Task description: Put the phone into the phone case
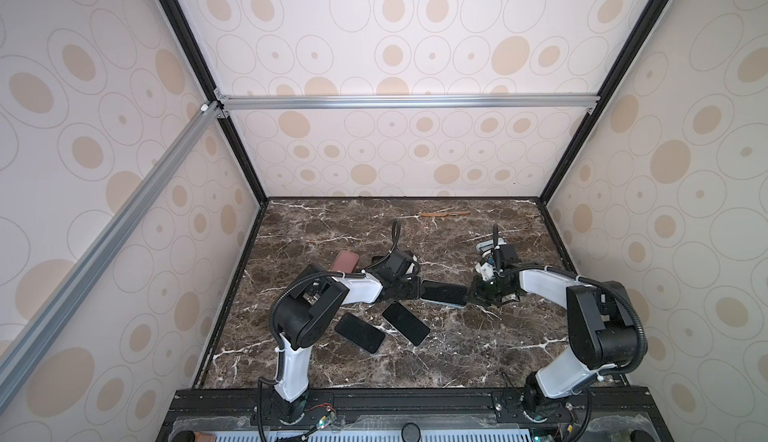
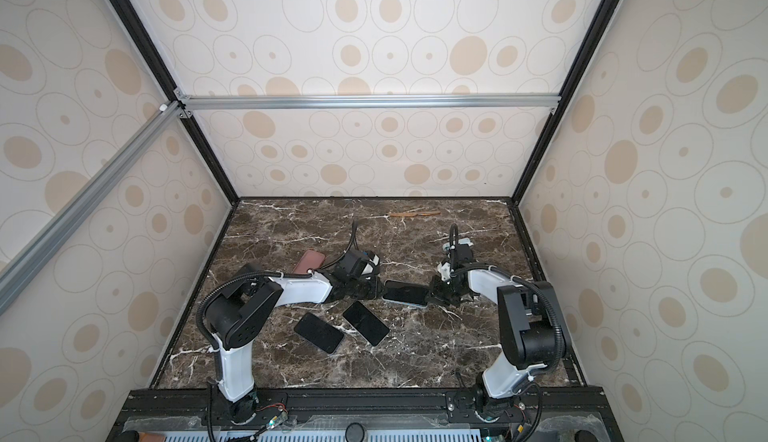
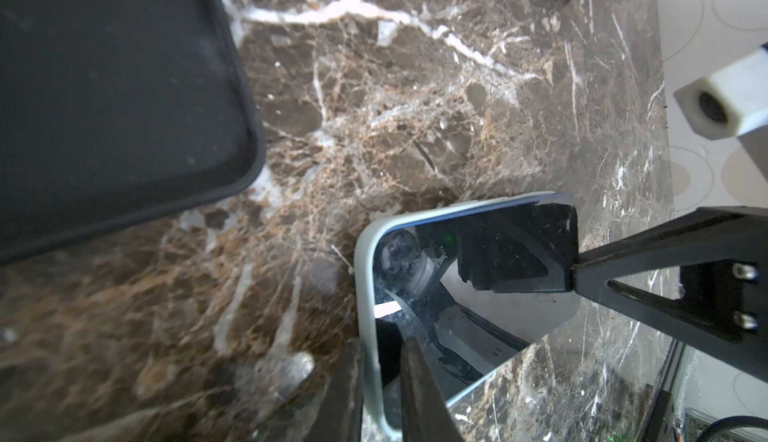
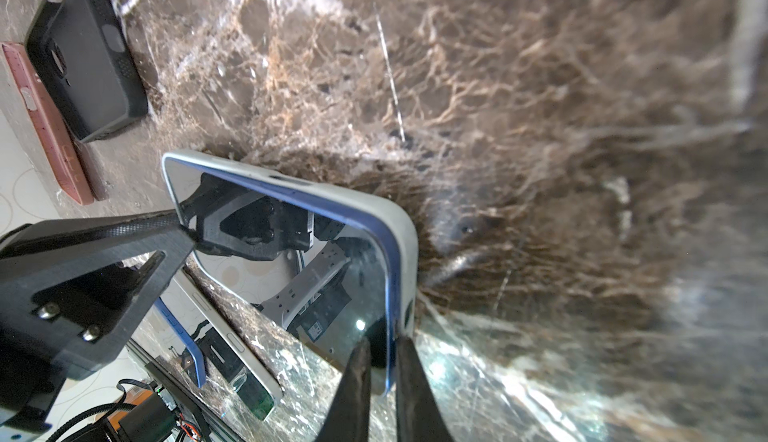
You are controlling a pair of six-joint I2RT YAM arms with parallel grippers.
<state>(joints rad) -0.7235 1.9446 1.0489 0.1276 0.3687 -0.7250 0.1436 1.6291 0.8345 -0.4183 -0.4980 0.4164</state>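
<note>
At the far left, a reddish case (image 1: pixel 345 260) and a black case (image 3: pixel 104 99) are lying spare on the marble table (image 1: pixel 457 357). The left arm is bending at the elbow and reaching rightward toward the middle with its wrist low. The left gripper (image 3: pixel 384 386) is pinching nearly closed across the left short end of the phone (image 1: pixel 442 292), one finger on the glass side and one on the back. Nearer the camera, a spare phone (image 1: pixel 359 332) and another spare phone (image 1: pixel 405 323) are lying flat.

The phone is sitting mid-table between both pincers, inside the pale phone case (image 3: pixel 365 278). Its blue frame is showing along the rim, so it is probably not pressed fully home, and I cannot tell whether it is resting on the table or hanging just above it. It is likely stiff and light, with slick, breakable glass, so the soft rim at the short ends is looking like the safest hold.

The right gripper (image 4: pixel 380 386) is clamping narrowly on the right end, and the right arm is reaching leftward with its wrist turned down
</note>
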